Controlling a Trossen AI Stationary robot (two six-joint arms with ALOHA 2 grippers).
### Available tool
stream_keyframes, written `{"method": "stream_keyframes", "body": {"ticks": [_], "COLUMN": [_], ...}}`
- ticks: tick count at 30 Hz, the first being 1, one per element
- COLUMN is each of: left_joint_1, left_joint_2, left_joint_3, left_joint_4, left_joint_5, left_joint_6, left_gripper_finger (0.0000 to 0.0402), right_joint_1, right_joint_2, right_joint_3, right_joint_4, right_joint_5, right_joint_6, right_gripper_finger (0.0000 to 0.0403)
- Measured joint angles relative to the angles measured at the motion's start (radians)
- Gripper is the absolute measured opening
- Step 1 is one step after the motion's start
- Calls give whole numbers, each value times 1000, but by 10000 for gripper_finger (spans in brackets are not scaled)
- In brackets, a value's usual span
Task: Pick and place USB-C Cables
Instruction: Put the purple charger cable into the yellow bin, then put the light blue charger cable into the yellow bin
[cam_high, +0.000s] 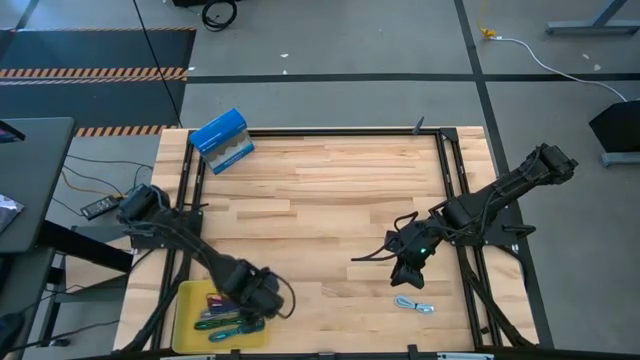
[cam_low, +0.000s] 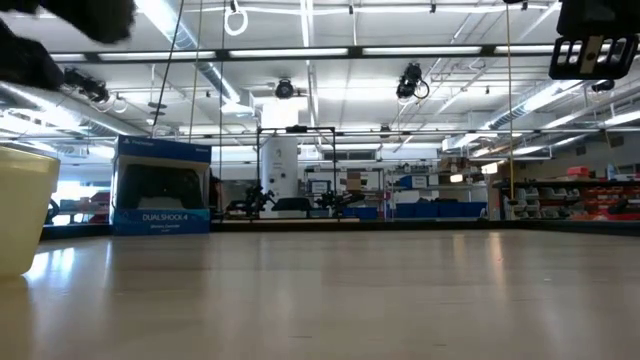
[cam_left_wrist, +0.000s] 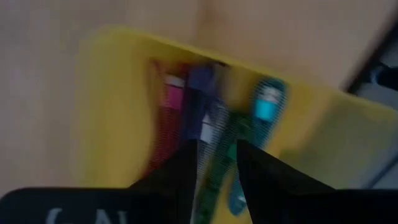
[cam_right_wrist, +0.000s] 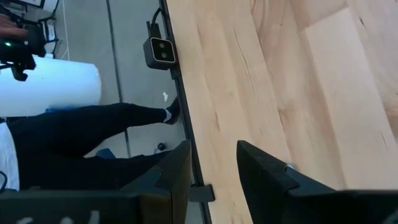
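Observation:
The flat yellow tray sits at the table's near left corner. In it lie magenta, purple, dark green and teal cable bundles side by side. My left gripper hovers at the tray's right end. It is open, and the dark green cable shows through the gap. A pale blue cable lies alone on the wood near the near right edge. My right gripper is open just beyond that cable, over bare wood.
A blue rectangular box stands at the far left corner and also shows in the low view. A black frame borders the table. A person's dark-trousered leg stands on the floor beside the table. Bare wood fills the middle.

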Motion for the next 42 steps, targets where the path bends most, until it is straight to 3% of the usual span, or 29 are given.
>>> {"method": "stream_keyframes", "body": {"ticks": [8, 14, 18, 21, 30, 35, 42], "left_joint_1": [-42, -54, -53, -51, -33, -34, -33], "left_joint_2": [-2, -3, -3, -3, -3, -3, -3], "left_joint_3": [112, 341, 475, 541, 585, 585, 585], "left_joint_4": [-11, -3, -6, -6, 43, 67, 66], "left_joint_5": [-54, -349, -552, -623, -640, -639, -639], "left_joint_6": [-21, -13, 21, 74, 148, 160, 143], "left_gripper_finger": [117, 116, 116, 116, 116, 117, 117], "right_joint_1": [2, 61, 141, 203, 350, 380, 376], "right_joint_2": [0, 36, 85, 146, 364, 466, 535], "right_joint_3": [0, 0, 0, 0, 0, 1, 9], "right_joint_4": [-69, -278, -280, -272, -128, -34, -45], "right_joint_5": [9, 35, 56, 70, 83, 80, 79], "right_joint_6": [2, 9, 5, 24, 138, 197, 229], "right_gripper_finger": [135, 135, 135, 135, 135, 135, 115]}}
